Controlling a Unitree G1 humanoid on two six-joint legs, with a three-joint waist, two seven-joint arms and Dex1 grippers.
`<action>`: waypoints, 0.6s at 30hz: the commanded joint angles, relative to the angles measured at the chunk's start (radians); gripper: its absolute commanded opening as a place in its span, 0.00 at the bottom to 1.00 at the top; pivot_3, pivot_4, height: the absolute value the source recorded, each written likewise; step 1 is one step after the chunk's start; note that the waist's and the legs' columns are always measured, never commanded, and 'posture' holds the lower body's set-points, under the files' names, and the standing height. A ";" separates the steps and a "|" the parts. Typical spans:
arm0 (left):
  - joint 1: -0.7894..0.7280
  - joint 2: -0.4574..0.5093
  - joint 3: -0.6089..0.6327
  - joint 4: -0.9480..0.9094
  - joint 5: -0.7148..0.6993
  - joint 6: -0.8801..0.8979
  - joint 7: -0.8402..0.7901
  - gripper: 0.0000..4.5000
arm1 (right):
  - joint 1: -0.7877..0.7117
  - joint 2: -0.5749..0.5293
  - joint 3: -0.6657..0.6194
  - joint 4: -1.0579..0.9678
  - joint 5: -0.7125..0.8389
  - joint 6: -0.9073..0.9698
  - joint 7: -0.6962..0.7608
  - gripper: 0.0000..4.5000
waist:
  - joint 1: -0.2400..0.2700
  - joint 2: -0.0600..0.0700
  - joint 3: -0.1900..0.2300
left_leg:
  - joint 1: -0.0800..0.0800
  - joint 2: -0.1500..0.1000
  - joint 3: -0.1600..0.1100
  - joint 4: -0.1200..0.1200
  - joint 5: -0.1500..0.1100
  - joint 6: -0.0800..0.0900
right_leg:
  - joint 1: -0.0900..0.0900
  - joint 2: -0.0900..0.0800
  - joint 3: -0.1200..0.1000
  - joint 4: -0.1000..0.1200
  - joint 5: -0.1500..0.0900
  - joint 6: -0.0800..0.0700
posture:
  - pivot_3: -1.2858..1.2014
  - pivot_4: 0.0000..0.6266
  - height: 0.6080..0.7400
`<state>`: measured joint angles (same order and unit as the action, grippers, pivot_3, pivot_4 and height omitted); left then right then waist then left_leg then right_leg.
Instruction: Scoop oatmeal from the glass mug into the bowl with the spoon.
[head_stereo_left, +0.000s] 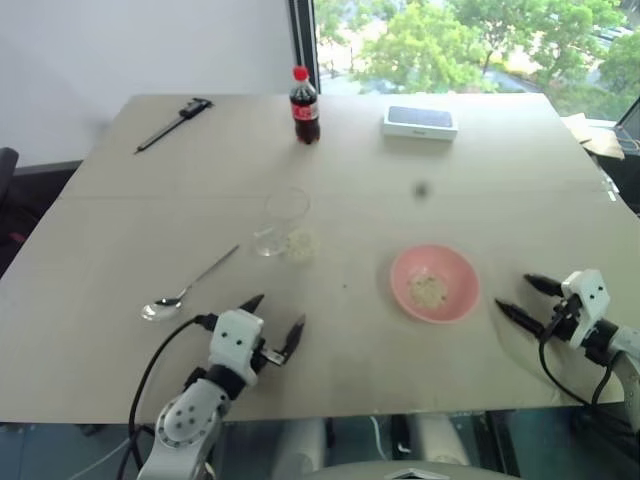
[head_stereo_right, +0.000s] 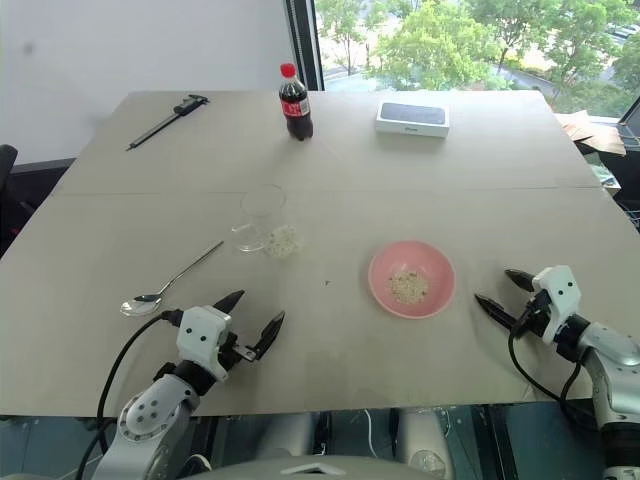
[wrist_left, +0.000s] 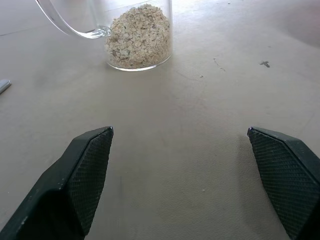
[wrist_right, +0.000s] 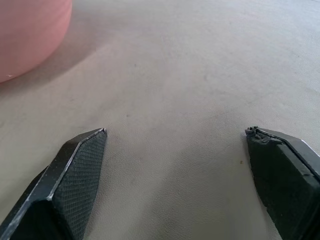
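Observation:
The glass mug (head_stereo_left: 283, 222) stands mid-table with pale oatmeal (head_stereo_left: 302, 245) in its bottom, seen close in the left wrist view as oatmeal (wrist_left: 137, 37). To its right lies the pink bowl (head_stereo_left: 400, 268), holding a small clump of oatmeal (head_stereo_left: 428, 291). The silver spoon (head_stereo_left: 190, 287) lies flat on the table, left of the mug. My left gripper (head_stereo_left: 277, 312) is open and empty near the front edge, between spoon and mug. My right gripper (head_stereo_left: 515, 292) is open and empty just right of the bowl (wrist_right: 30, 35).
A cola bottle (head_stereo_left: 305, 105) with a red cap, a dark caliper (head_stereo_left: 172, 123) and a flat white box (head_stereo_left: 420, 121) sit along the far side of the tan table (head_stereo_left: 350, 360). A window lies beyond the table's far edge.

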<state>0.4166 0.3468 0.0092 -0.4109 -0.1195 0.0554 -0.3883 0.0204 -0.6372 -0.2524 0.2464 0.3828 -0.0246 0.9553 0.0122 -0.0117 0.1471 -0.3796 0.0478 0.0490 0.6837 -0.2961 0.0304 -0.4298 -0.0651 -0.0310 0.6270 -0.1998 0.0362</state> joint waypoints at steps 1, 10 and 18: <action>0.022 0.001 0.004 0.018 0.017 0.004 0.008 1.00 | -0.002 -0.012 -0.007 0.001 -0.002 -0.002 0.012 1.00 | 0.000 0.000 0.000 | 0.000 0.000 0.000 0.000 0.000 0.000 | 0.000 0.000 0.000 0.000 0.000 0.000 | 0.52 0.24 1.00; 0.010 0.019 0.076 -0.038 -0.036 0.040 0.010 1.00 | -0.041 -0.063 -0.057 -0.074 0.094 0.090 0.069 1.00 | -0.001 0.001 0.001 | 0.000 0.000 0.000 0.000 0.000 0.000 | 0.000 0.000 0.000 0.000 0.000 0.000 | 0.52 0.24 1.00; -0.116 0.088 0.240 -0.068 -0.076 0.175 0.046 1.00 | -0.090 -0.177 -0.115 -0.326 0.268 0.306 0.106 1.00 | 0.003 0.000 0.004 | -0.001 0.000 -0.001 0.000 0.000 0.000 | -0.001 0.000 -0.001 0.000 0.000 0.000 | 0.52 0.24 1.00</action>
<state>0.3214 0.4160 0.2034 -0.4305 -0.1817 0.2019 -0.3585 -0.0668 -0.7869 -0.3396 0.0125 0.5917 0.2251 1.0426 0.0151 -0.0118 0.1515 -0.3811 0.0479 0.0476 0.6838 -0.2961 0.0304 -0.4304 -0.0649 -0.0321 0.6270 -0.1997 0.0362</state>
